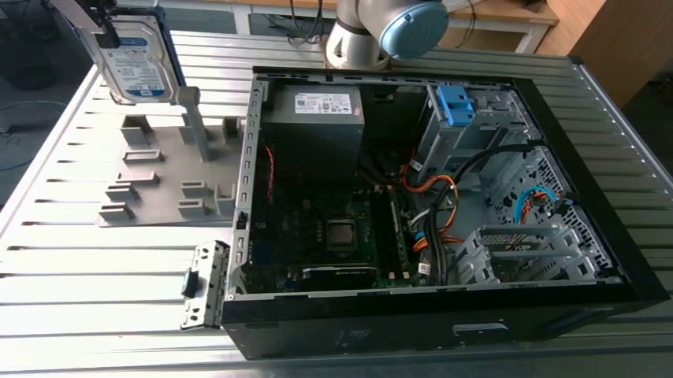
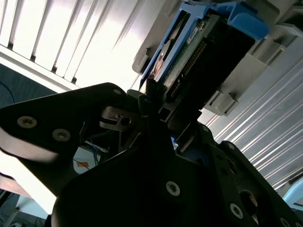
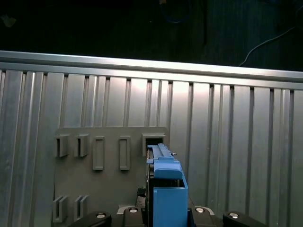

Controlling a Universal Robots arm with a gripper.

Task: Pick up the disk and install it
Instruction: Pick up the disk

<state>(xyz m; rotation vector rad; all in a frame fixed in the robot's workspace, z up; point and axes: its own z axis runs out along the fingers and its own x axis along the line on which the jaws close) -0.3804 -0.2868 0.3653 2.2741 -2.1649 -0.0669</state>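
The claw (image 2: 154, 104) is clamped on the disk (image 1: 137, 63), holding it upright over the grey slotted tray (image 1: 158, 185) on the bench (image 1: 84, 276).

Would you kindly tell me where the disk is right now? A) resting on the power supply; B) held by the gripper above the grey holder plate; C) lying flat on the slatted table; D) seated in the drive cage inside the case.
B: the disk hangs upright in the gripper over the grey holder plate, outside the computer case.
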